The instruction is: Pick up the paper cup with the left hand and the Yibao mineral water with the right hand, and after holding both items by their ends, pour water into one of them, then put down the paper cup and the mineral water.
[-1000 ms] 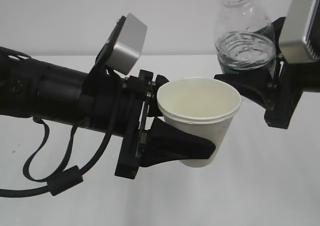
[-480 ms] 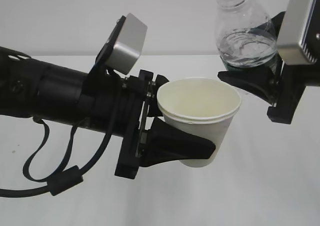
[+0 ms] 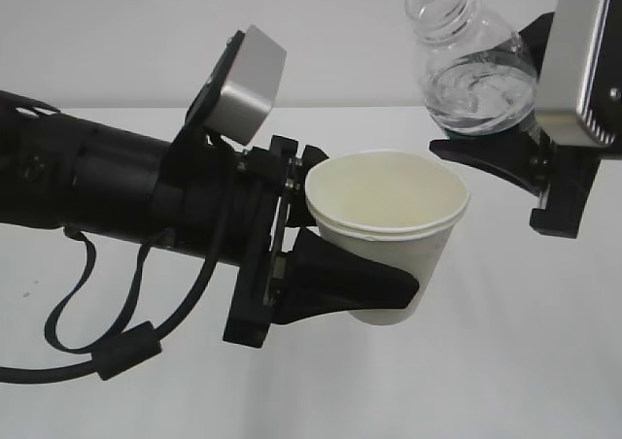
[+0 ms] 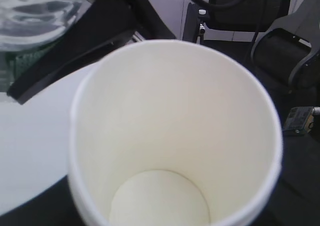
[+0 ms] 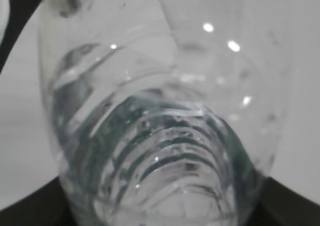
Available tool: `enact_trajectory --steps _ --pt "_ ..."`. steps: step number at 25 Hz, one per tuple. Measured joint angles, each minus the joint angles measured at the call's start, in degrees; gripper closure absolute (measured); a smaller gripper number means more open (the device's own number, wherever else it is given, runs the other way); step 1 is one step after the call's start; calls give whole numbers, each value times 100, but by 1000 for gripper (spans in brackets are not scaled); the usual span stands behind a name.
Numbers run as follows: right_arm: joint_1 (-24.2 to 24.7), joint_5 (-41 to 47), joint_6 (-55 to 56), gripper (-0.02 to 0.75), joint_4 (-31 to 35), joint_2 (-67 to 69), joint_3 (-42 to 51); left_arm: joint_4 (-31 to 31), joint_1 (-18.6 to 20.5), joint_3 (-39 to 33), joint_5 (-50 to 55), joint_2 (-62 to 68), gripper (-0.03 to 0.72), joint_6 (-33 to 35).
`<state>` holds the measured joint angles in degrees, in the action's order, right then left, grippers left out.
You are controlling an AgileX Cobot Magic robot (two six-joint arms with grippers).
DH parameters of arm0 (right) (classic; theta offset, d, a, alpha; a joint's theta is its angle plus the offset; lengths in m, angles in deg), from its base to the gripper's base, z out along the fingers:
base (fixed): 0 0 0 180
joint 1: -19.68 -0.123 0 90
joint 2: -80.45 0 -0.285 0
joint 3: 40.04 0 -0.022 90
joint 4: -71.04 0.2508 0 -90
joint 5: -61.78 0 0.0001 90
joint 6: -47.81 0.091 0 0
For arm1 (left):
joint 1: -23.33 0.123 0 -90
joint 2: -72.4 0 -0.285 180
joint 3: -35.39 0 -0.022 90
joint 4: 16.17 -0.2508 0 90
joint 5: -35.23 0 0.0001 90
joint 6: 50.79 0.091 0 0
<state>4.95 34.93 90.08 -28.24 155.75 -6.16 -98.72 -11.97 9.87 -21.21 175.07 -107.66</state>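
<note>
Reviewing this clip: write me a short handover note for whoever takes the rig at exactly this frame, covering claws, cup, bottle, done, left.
Left claw: shut on the paper cup, held upright in the air, mouth up. The left wrist view shows the inside dry and empty.
Right claw: shut on the Yibao mineral water, uncapped, raised above and to the right of the cup, neck tilted toward the cup side, some water in it.
Done: both items picked up and lifted; tilt begun.
Left: no water has reached the cup. Tip further with the neck over the cup mouth, pour, then set both down on the table.
</note>
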Motion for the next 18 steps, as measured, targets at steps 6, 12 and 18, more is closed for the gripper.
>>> enact_trajectory --steps 6,12,18 --pt "0 102 -225 264 -36 0 0 0 0 0 -12 0 235 0" --pt "0 146 -414 263 -206 0 0 0 0 0 -12 0 235 0" --pt "0 204 -817 263 -274 0 0 -10 0 0 -12 0 235 0"
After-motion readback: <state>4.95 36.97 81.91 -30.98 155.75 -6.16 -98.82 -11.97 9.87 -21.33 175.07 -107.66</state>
